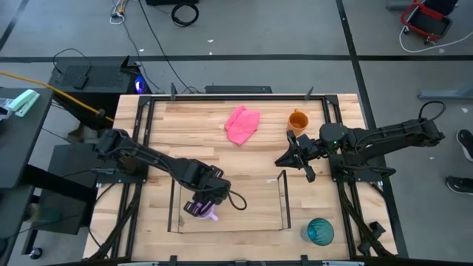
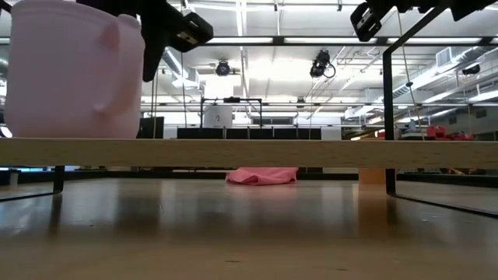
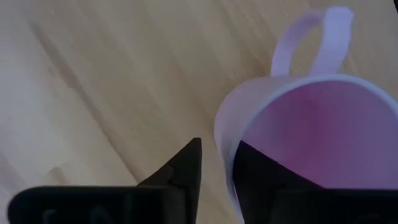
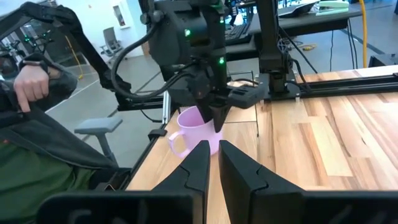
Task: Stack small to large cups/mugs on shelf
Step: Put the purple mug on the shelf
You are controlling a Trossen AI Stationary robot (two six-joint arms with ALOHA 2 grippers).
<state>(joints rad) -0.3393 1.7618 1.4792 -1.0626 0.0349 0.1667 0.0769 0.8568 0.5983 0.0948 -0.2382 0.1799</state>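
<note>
At the left end of the shelf (image 1: 229,227), the lilac mug (image 1: 202,210) stands upright on the light wood base, handle turned to the right and toward the near edge of the worktop (image 1: 199,140). The left end effector (image 1: 201,206) sits right over it, with one finger dipped inside the rim and the other just outside the wall; the jaws stand narrowly parted astride that wall, and whether they grip it or have let go cannot be told from here. My worry is the exit: if the arm lifts away at a slant, the inner finger could catch the rim and tip or drag the mug off its spot. The mug is pale, matte and thin-walled, so it probably weighs little and would shift easily.

Behind the shelf lies a pink cloth (image 1: 242,124), out of the way. Further right, the orange mug (image 1: 298,119) stands on the worktop near the far edge. The right end effector (image 1: 298,152) hovers close beside it, above the shelf's right end, fingers nearly together and holding nothing. At the near right corner, outside the shelf, sits the teal cup (image 1: 320,231), see-through and a little broader than the mugs. Two vessels remain to be placed, by my reading.
</note>
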